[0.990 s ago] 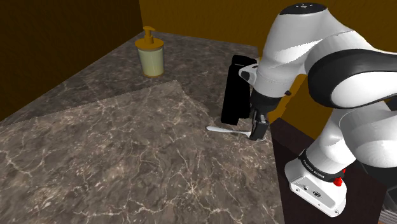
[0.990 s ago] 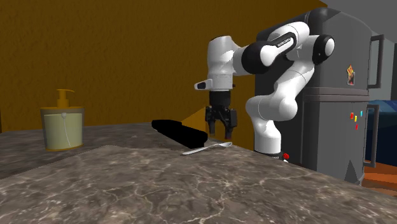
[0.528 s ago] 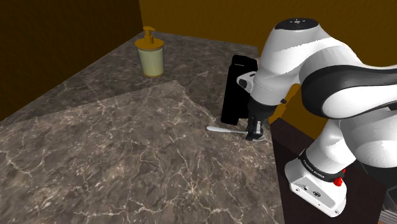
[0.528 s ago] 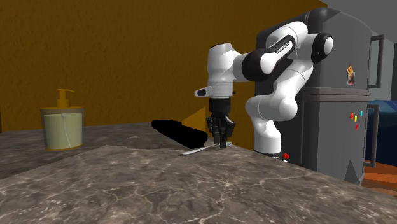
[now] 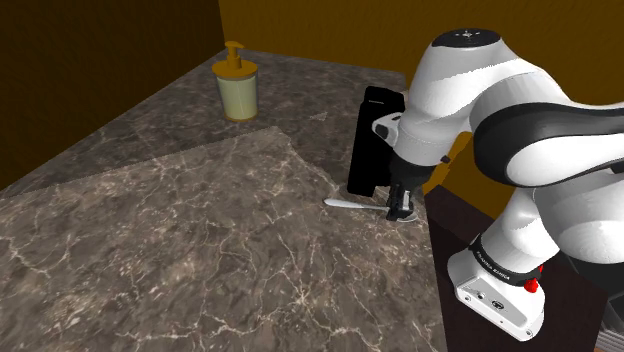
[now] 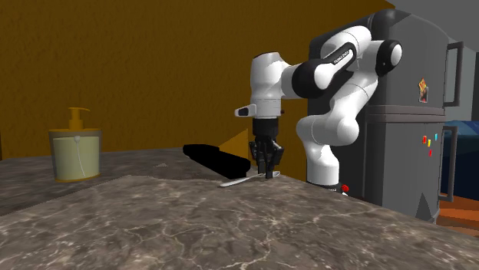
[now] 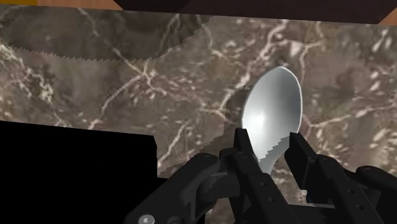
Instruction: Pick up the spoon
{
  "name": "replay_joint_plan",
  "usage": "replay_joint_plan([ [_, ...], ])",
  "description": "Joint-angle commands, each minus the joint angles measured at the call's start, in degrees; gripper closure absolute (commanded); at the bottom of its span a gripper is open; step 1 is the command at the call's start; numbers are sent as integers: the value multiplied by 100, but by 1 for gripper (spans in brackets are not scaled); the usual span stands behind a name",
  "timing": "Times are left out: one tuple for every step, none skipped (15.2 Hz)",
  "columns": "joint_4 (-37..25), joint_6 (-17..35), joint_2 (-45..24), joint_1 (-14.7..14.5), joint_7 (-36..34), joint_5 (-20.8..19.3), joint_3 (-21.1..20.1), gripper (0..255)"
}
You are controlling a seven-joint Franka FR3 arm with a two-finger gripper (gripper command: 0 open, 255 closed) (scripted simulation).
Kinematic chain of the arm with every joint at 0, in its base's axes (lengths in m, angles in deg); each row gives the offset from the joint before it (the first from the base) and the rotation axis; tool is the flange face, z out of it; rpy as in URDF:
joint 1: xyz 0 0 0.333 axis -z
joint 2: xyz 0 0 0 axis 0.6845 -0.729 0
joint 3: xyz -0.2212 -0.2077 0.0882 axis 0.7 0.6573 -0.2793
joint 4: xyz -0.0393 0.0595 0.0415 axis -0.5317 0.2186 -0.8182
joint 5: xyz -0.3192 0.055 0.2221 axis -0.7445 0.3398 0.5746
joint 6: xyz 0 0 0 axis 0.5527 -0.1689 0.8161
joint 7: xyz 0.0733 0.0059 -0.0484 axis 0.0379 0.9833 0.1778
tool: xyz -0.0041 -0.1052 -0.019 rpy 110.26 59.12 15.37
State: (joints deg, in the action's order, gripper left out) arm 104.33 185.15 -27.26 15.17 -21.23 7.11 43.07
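Note:
A shiny silver spoon [image 5: 348,203] lies on the dark marble counter [image 5: 200,250] close to its edge by the stand. My black gripper [image 5: 401,212] is down on the counter at the spoon's bowl end, shut on it. In the wrist view the two fingers [image 7: 243,145] clasp the spoon [image 7: 273,105] just behind its bowl, which sticks out ahead of the gripper [image 7: 270,151]. From the second exterior view the gripper [image 6: 268,174] points straight down and the spoon's handle [image 6: 236,182] stretches toward that view's left, still resting on the stone.
A long, low black object lies right behind the spoon, close to the hand. A yellow soap dispenser [image 5: 238,85] sits far back on the counter. The counter's edge [image 5: 436,250] runs beside the stand. A grey appliance [image 6: 407,115] rises behind the arm.
Since a second ago the hand dropped to the counter and the fingers went from open to shut around the spoon. Over the last half second nothing has moved.

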Motion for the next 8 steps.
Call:
replay_joint_plan([
  [-52, -110, 56, 2, 1, -14, 17, 255],
  [-109, -210, 100, 7, 3, -29, 33, 255],
  [-167, -309, 142, 12, 5, -43, 50, 255],
  [-225, -407, 182, 17, 7, -57, 66, 255],
  [-285, -503, 218, 22, 9, -72, 82, 255],
  [-346, -597, 253, 28, 11, -86, 97, 255],
  [-409, -690, 284, 34, 13, -100, 112, 255],
  [-472, -782, 313, 39, 15, -114, 128, 255],
])
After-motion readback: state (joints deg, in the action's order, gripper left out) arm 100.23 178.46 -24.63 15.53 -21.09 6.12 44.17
